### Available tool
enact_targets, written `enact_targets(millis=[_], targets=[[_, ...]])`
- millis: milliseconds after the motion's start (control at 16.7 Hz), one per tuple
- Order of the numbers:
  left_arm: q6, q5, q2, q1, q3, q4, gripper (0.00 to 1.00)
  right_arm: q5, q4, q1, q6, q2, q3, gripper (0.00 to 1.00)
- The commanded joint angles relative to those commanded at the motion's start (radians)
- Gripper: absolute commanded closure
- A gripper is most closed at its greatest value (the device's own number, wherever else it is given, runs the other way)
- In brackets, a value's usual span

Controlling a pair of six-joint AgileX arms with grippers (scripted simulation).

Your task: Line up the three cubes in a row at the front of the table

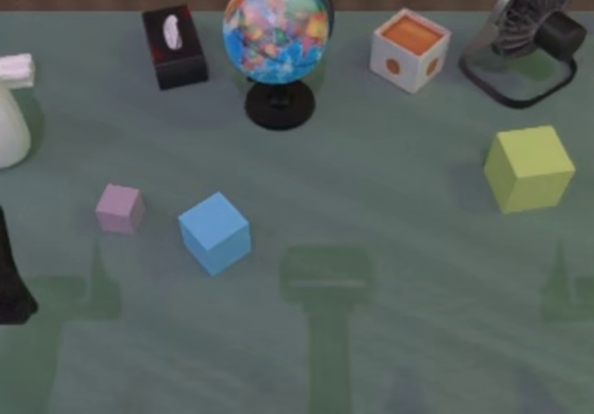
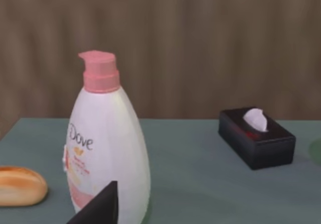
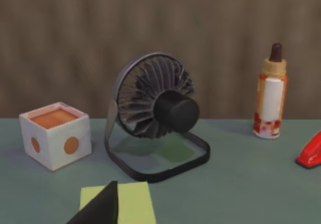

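Top view: pink-lilac cube [image 1: 120, 208] left of centre, light-blue cube [image 1: 214, 232] just beside it on its right, yellow-green cube [image 1: 529, 167] well apart at right, below fan [image 1: 525, 33]. All sit apart on table [image 1: 390, 247], no row. My left arm [image 1: 11, 279] at left edge. Cannot tell finger state of either gripper. Right wrist view catches yellow-green cube's top.

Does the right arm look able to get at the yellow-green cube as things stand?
Probably yes: the yellow-green cube sits alone on the table's right side, clear of the fan, with open space around and above it.
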State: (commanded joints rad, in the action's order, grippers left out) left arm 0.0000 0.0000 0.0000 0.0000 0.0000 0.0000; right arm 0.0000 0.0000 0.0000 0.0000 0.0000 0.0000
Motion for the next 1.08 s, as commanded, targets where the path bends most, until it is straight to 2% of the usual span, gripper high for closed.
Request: enact_targets(millis=[240,480,660,1080], targets=[[0.0,0.001,0.031,-0.004,0.03,-0.021,0.0,0.0,0.0,0.0,0.0,0.0,0.0,0.0],[0.002,0.002,0.22,-0.024,0.208,-0.136,0.0,0.0,0.0,0.0,0.0,0.0,0.0,0.0],[0.005,0.001,0.473,-0.044,0.412,-0.27,0.0,0.0,0.0,0.0,0.0,0.0,0.0,0.0],[0.02,-0.003,1.26,-0.105,0.951,-0.66,0.0,0.0,0.0,0.0,0.0,0.0,0.0,0.0]])
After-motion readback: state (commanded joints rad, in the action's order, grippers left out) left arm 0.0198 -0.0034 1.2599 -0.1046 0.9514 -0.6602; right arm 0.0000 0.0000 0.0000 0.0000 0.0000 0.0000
